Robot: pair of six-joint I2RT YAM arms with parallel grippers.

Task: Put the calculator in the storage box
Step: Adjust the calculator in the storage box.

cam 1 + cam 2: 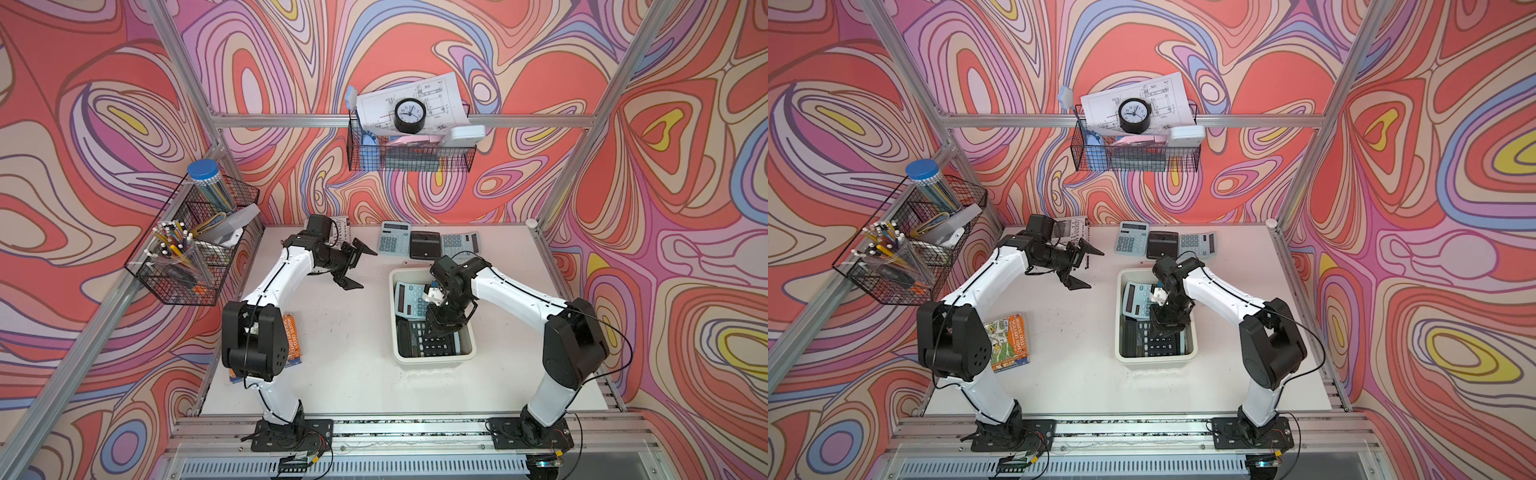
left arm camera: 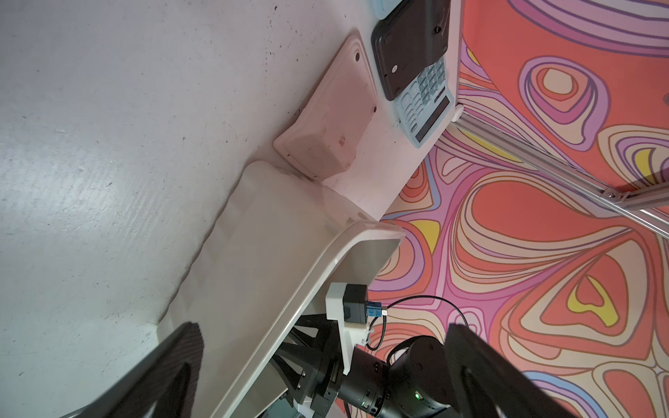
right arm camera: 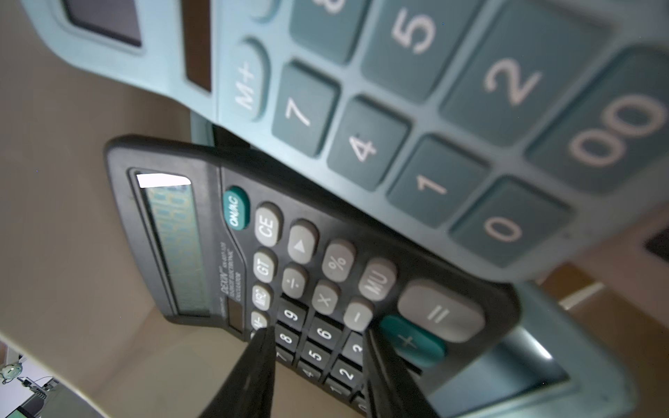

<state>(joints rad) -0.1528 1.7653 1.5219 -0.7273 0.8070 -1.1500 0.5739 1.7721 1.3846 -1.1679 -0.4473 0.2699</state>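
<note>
Take the table [image 1: 340,353] as a clock face, with 6 at the arm bases. The storage box [image 1: 435,360] stands right of centre, toward 3 o'clock. At its 6 o'clock end a black calculator [image 1: 438,345] lies face up. The right gripper [image 1: 430,329] points down at its keypad, jaws part-way apart with nothing between them. At the box's 12 o'clock end a light-blue calculator [image 1: 404,297] leans tilted over the black one.

I judge a drop-off is ending.

The left gripper [image 1: 366,270] hangs at 10 o'clock from the box, spread wide and empty. A pale calculator [image 2: 325,115] lies face down just behind the box, and a row of three calculators [image 1: 424,245] waits at 12 o'clock.

The next move calls for lifting the right arm straight up, clear of the rim and the leaning calculator, then reaching toward 12.
</note>
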